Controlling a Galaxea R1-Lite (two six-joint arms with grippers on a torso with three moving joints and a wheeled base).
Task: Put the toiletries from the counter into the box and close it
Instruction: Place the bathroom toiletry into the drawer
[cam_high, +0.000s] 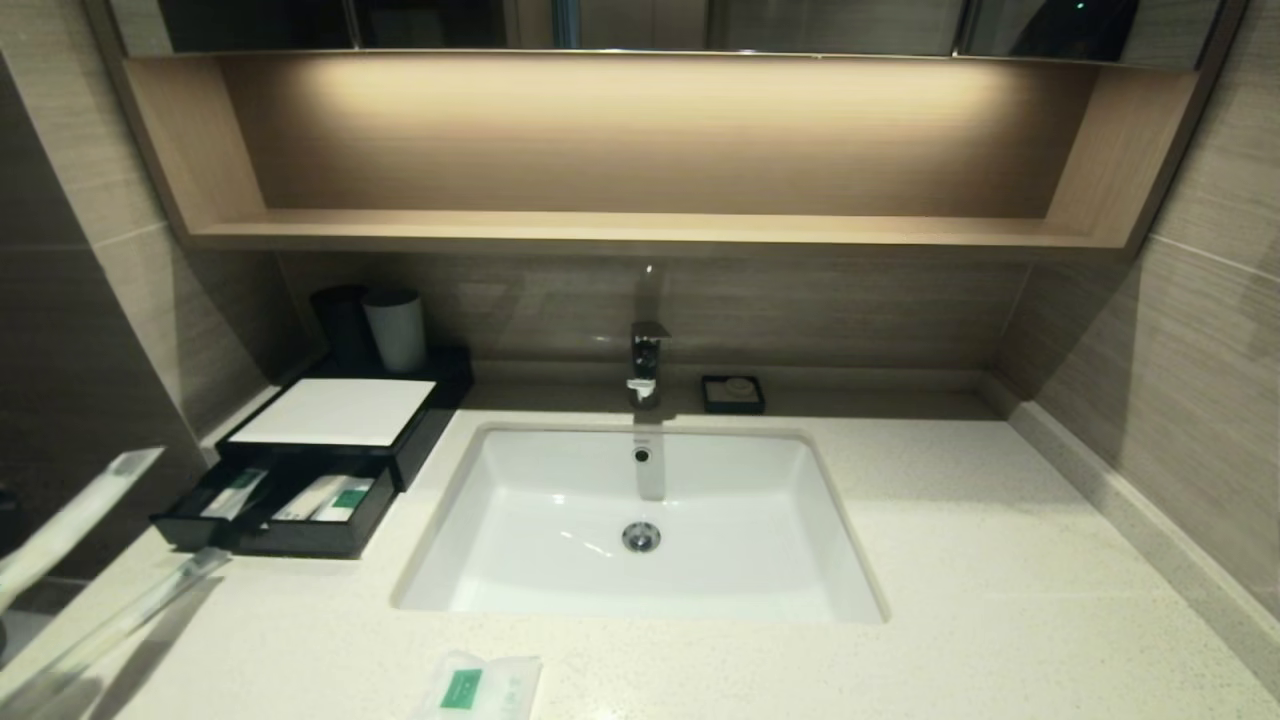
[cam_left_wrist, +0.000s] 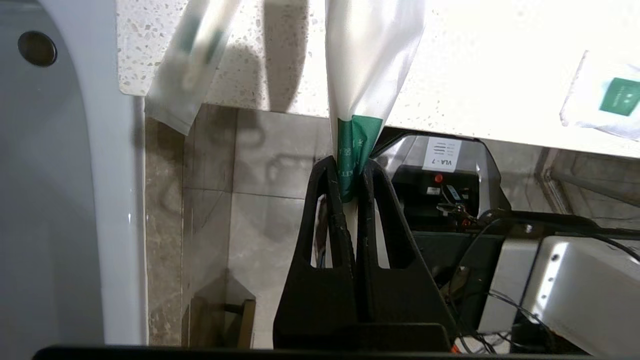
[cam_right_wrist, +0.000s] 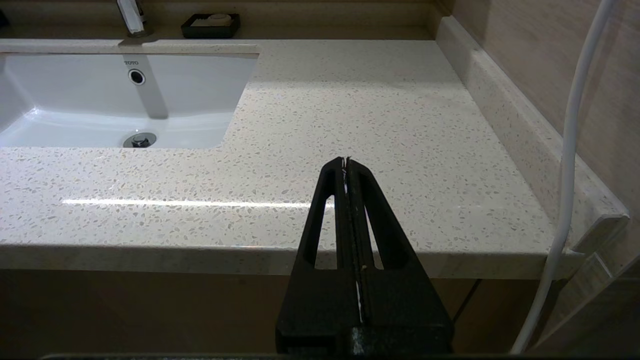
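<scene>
Left gripper (cam_left_wrist: 352, 172), pinching shut on a toothbrush's (cam_left_wrist: 367, 65) green-labelled end off the counter's (cam_high: 950, 560) front-left edge, is needing a level carry into the box's (cam_high: 335, 412) open drawer (cam_high: 275, 515); right gripper (cam_right_wrist: 346, 162) is idling closed, empty.

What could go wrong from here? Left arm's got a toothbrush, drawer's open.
1. The left gripper pinches the held toothbrush only at its green-labelled end, so the long wrapper may swing or slip on the way to the drawer.
2. The second toothbrush overhangs the counter edge; a brush from the arm could knock it off.
3. The drawer already holds packets, so a long item may sit proud and block closing.
</scene>
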